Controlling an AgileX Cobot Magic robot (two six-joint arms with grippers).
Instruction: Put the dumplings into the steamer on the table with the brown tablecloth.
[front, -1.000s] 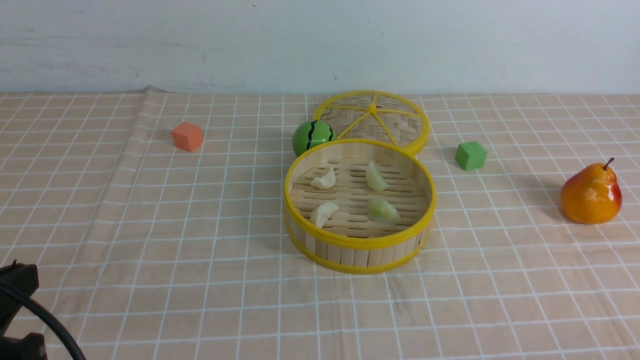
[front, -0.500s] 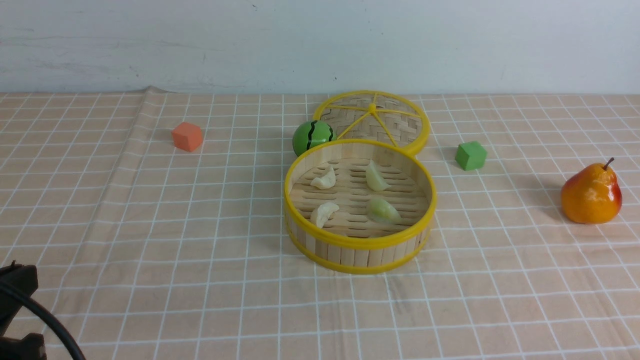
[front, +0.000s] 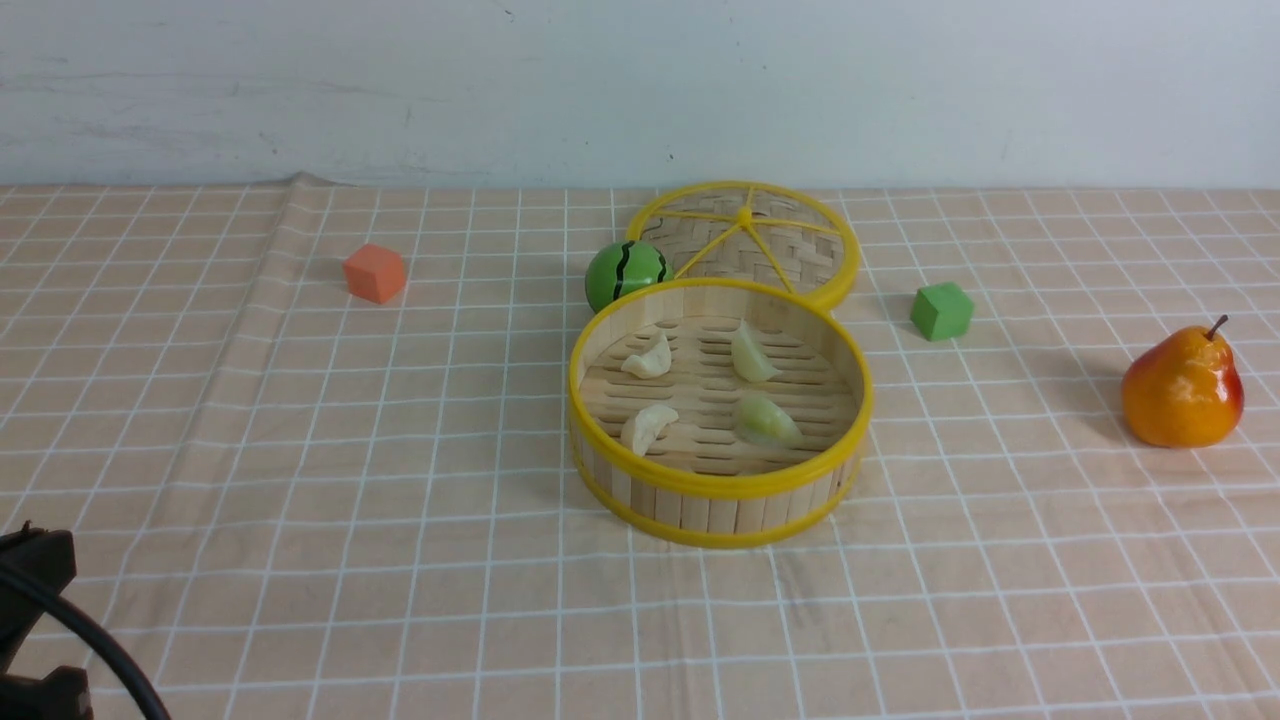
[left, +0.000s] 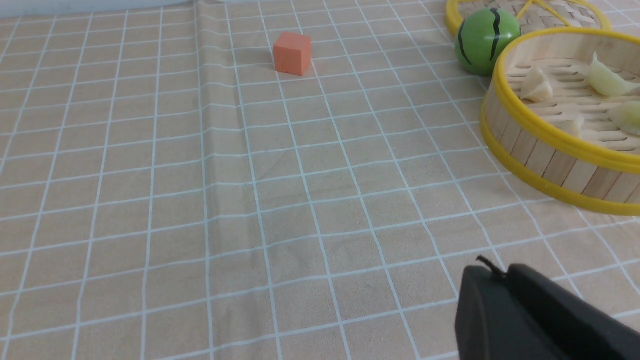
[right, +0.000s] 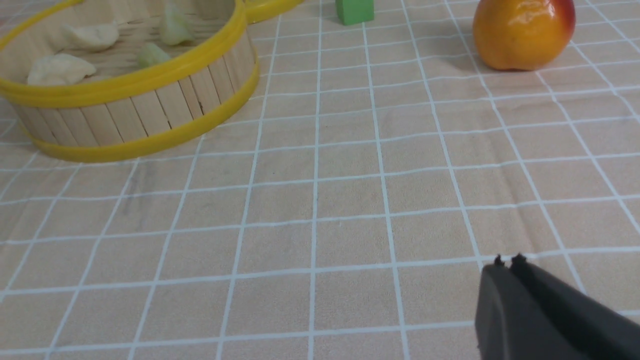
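Observation:
The steamer (front: 720, 488) stands mid-table on the brown tablecloth (front: 400, 450). Inside lie the dumplings: two cream-white ones (front: 650, 358) (front: 646, 428) and two pale green ones (front: 751, 354) (front: 768, 422). The steamer also shows in the left wrist view (left: 550, 165) and in the right wrist view (right: 145, 110). My left gripper (left: 492, 272) is shut and empty, high over the cloth, well short of the steamer. Only a dark part of the left arm (front: 35, 620) shows in the front view. My right gripper (right: 507, 262) is shut and empty over bare cloth; it is out of the front view.
The flat woven lid (front: 745, 240) lies behind the steamer, with a green striped ball (front: 625, 273) beside it. An orange cube (front: 375, 272) sits at far left, a green cube (front: 941, 310) to the right, and a pear (front: 1182, 388) at far right.

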